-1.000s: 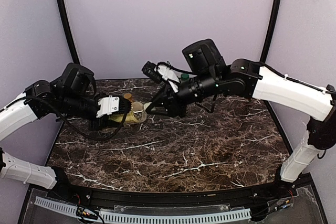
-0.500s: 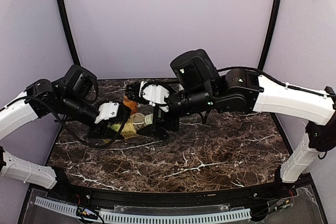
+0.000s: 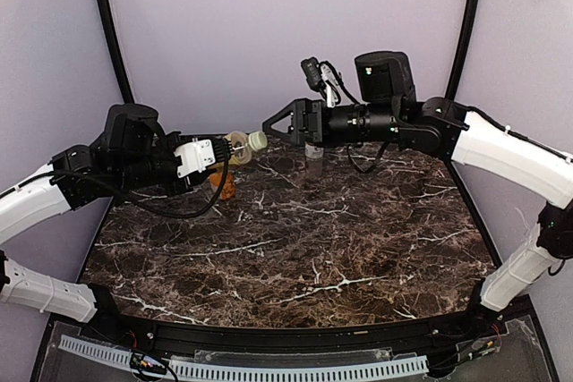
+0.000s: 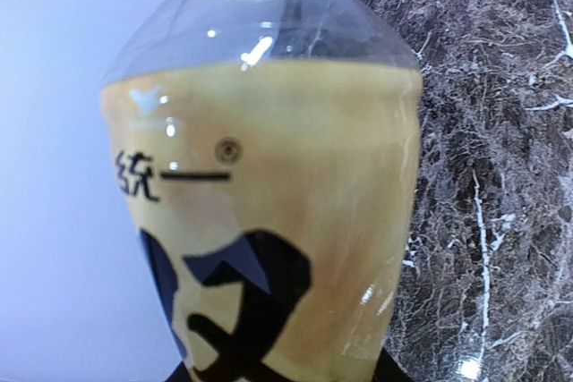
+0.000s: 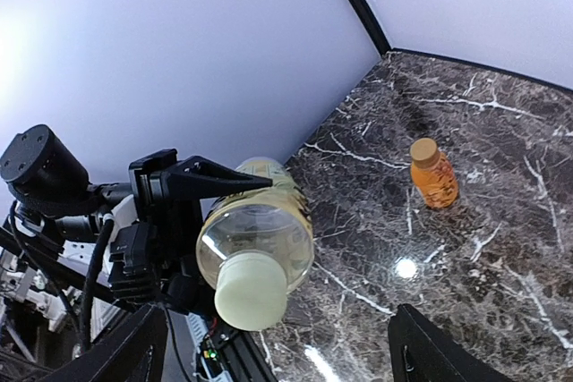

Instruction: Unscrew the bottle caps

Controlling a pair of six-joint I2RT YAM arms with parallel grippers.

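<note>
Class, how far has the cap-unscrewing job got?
Done: no cap visibly off. In hand: left tool grips the tea bottle, cream-white cap on, open right tool facing it. Left: that cap, the orange juice bottle's orange cap, the clear bottle behind the right arm.

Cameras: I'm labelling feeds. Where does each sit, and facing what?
Top external: above, behind the bases, looking down on the marble table; both arms show.
Left wrist: left arm, tight against the tea bottle its jaws hold.
Right wrist: right arm, facing that bottle's cream-white cap; own open jaws at bottom corners.
Shared: top and right wrist show the orange juice bottle.
</note>
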